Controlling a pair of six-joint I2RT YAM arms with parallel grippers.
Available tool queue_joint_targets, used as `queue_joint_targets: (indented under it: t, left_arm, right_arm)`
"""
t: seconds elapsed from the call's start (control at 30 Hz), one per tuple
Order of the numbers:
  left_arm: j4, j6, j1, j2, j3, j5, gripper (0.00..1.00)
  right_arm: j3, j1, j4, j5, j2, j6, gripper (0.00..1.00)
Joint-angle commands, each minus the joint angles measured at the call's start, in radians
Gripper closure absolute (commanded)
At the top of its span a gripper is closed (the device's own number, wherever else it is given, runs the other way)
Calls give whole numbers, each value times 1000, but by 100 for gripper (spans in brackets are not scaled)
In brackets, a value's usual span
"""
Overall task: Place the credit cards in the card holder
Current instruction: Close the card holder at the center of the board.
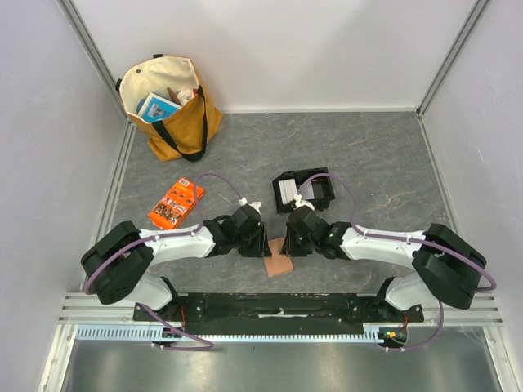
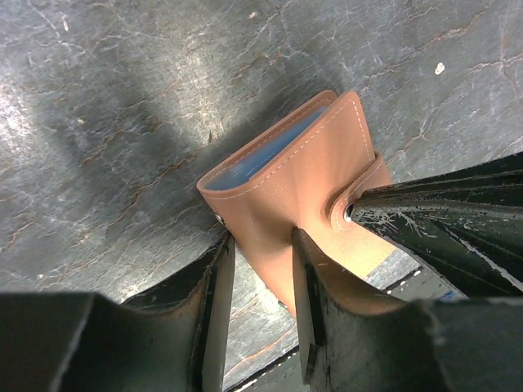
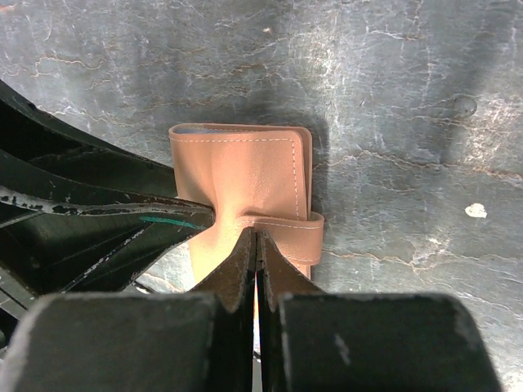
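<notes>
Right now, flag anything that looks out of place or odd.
Nothing is spilled or damaged. The one oddity: the card holder is folded shut, strap across it, with the left gripper closing on its edge and the right gripper closed at the strap, while the credit cards sit in the black tray.
</notes>
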Motion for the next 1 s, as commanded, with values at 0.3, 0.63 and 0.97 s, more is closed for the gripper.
queue_joint_targets:
  t: [0.3,0.63,0.97]
  left_arm:
    - [18,41,-13,69,-8,10,61]
    - [21,32,-14,57,-16,10,62]
    - [27,16,-13,28,-39,-4,62]
  right_arm:
    - [85,72,-183,110,156,-59,100]
    - [134,173,-356,273,290,-34,100]
    - [53,234,-379,273,349,41,100]
